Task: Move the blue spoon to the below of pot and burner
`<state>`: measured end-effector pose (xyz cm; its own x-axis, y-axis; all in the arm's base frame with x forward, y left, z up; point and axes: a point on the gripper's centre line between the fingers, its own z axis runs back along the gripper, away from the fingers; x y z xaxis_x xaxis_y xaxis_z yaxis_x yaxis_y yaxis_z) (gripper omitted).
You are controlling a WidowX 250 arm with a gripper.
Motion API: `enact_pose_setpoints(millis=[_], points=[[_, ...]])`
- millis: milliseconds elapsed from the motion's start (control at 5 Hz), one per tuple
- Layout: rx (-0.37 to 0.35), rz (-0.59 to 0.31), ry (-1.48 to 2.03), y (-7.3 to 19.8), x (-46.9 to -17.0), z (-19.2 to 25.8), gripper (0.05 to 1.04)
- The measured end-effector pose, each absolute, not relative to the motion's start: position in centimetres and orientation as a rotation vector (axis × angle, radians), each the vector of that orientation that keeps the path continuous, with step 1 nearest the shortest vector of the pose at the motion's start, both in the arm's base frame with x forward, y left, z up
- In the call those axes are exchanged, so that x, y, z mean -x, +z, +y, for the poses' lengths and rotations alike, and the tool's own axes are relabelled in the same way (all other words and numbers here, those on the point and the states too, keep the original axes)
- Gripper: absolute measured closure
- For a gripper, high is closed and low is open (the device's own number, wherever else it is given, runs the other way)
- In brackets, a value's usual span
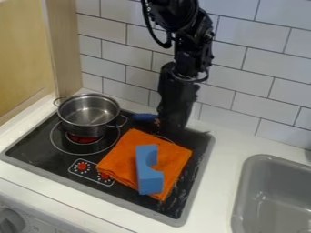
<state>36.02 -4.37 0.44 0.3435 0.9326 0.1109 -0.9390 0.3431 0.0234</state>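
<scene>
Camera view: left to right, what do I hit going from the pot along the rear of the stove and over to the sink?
Metal pot → blue-handled spoon → black gripper → gray sink.

a kitchen: black stove top (36, 144) in a white counter (229, 132), metal pot (90, 117) near the stove top's far left corner, grey sink (242, 186) beyond its right edge, white tiles (243, 38) behind.
</scene>
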Motion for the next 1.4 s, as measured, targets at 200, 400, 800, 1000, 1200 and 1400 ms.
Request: enact_pose_setpoints(millis=[200,400,800,1000,1200,1400], points=[[-0.076,-0.103,1.189,1.2,-36.9,-4.5,0.841],[-0.063,-0.116,1.155,1.7,-37.4,-4.8,0.844],[0.03,-0.223,1.159,7.8,-36.3,-4.7,0.844],[0.034,-0.24,1.171,9.6,-33.0,-3.9,0.844],[0.054,-0.271,1.165,11.4,-29.3,-3.1,0.844],[0.052,-0.282,1.185,12.2,-26.2,-1.3,0.844]])
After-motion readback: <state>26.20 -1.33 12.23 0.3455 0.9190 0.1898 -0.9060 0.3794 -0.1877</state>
